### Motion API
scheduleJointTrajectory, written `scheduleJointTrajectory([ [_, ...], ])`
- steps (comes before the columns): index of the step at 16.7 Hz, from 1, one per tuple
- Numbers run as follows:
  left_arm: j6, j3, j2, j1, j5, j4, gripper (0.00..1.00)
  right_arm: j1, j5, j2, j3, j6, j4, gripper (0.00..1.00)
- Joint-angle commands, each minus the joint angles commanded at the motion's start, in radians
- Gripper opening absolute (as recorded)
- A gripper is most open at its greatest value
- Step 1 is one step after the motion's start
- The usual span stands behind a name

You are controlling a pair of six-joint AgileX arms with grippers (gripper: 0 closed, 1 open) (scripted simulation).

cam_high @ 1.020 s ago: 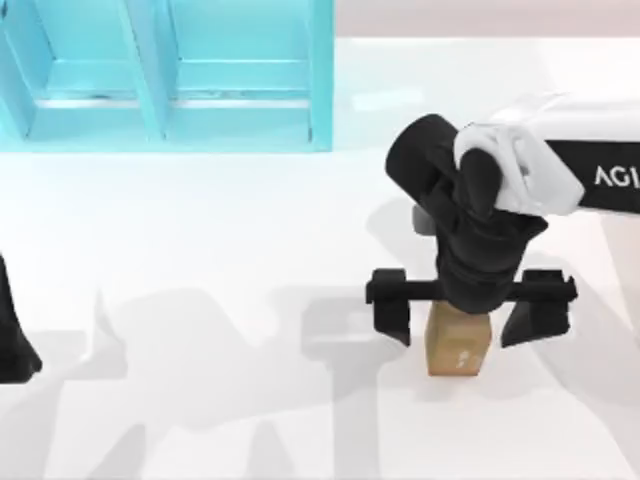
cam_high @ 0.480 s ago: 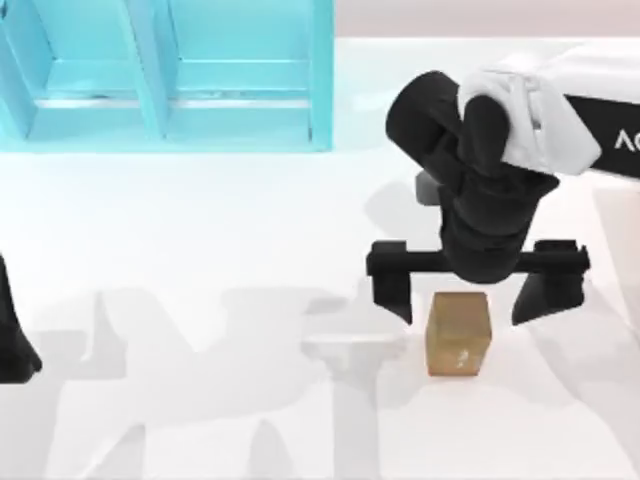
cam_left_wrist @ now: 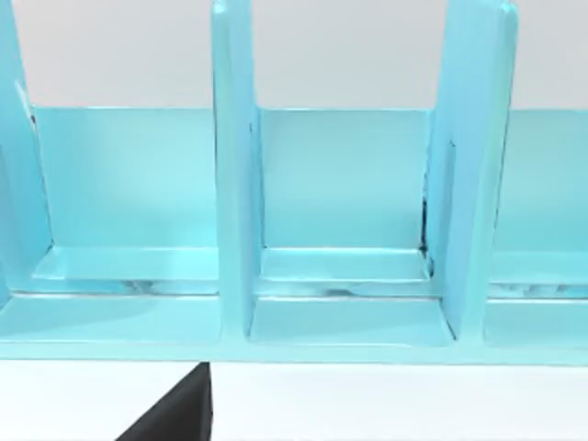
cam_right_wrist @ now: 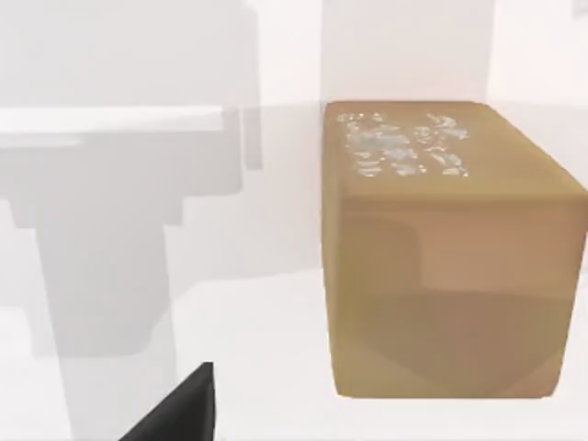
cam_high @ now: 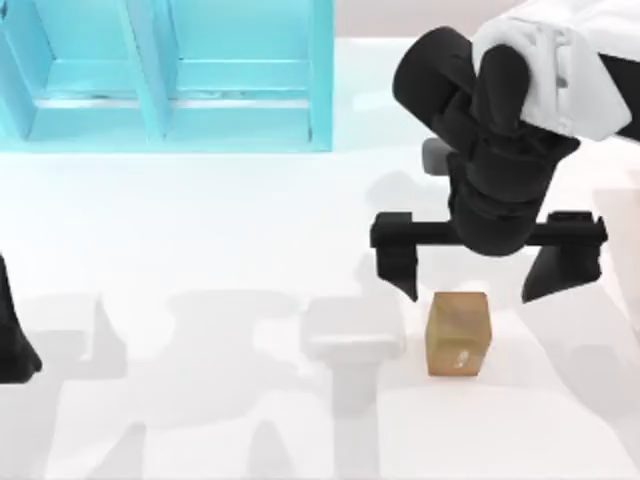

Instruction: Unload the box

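Note:
A small brown block (cam_high: 458, 333) stands by itself on the white table, right of centre; the right wrist view shows the brown block (cam_right_wrist: 446, 248) close up. My right gripper (cam_high: 472, 287) hangs open just behind and above it, fingers spread wide and touching nothing. The blue box (cam_high: 170, 75) with upright dividers sits at the back left, and its compartments (cam_left_wrist: 340, 276) look bare in the left wrist view. My left arm (cam_high: 12, 340) is parked at the table's left edge.
White table surface (cam_high: 200, 230) stretches between the blue box and the block. Shadows of the arm fall on the table left of the block.
My open right gripper has risen and drawn back from the block, toward the far side of the table. The block stays where it was. The left arm has not moved.

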Motion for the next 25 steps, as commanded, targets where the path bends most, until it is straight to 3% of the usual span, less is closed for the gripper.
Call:
scheduleJointTrajectory([
  [3,0.0,0.0,0.0,0.0,0.0,0.0,1.0,-0.033,-0.001,0.011,0.019,-0.033,-0.013,1.0],
  [6,0.0,0.0,0.0,0.0,0.0,0.0,1.0,-0.157,-0.002,0.041,0.074,-0.157,-0.049,1.0],
  [14,0.0,0.0,0.0,0.0,0.0,0.0,1.0,-0.803,-0.005,0.114,0.267,-0.789,-0.172,1.0],
  [17,0.0,0.0,0.0,0.0,0.0,0.0,1.0,-0.979,-0.006,0.123,0.316,-0.964,-0.202,1.0],
  [20,0.0,0.0,0.0,0.0,0.0,0.0,1.0,-1.059,-0.007,0.122,0.338,-1.044,-0.215,1.0],
  [25,0.0,0.0,0.0,0.0,0.0,0.0,1.0,-1.061,-0.006,0.12,0.337,-1.048,-0.214,1.0],
])
